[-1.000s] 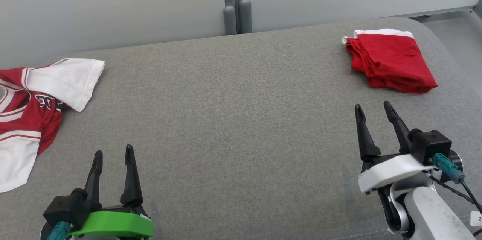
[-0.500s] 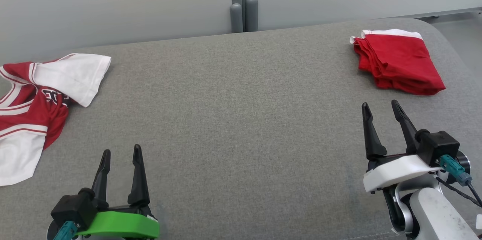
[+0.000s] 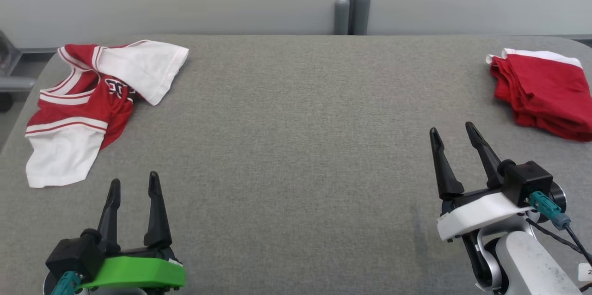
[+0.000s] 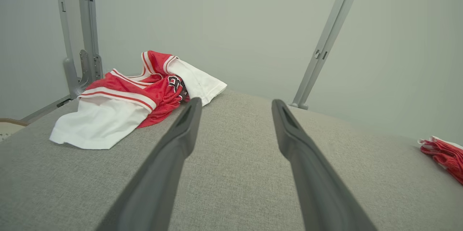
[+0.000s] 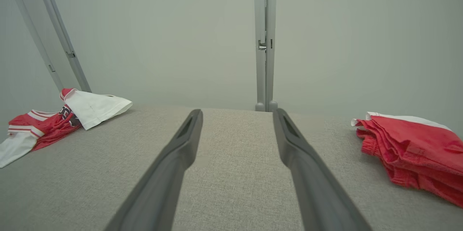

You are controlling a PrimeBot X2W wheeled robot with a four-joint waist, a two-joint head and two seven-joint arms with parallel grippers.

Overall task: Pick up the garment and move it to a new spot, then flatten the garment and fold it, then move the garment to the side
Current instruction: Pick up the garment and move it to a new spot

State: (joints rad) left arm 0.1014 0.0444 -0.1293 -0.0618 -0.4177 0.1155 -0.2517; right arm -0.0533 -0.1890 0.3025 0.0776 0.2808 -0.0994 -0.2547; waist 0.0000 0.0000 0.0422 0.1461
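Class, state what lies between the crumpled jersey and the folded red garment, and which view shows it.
Nothing: the stretch between the jersey and the folded red garment is bare grey surface, seen in the head view.

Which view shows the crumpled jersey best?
Head view: it sees the jersey from above, with its whole outline plain. The left wrist view shows it nearer but at a low slant. The right wrist view shows it small, at the left edge.
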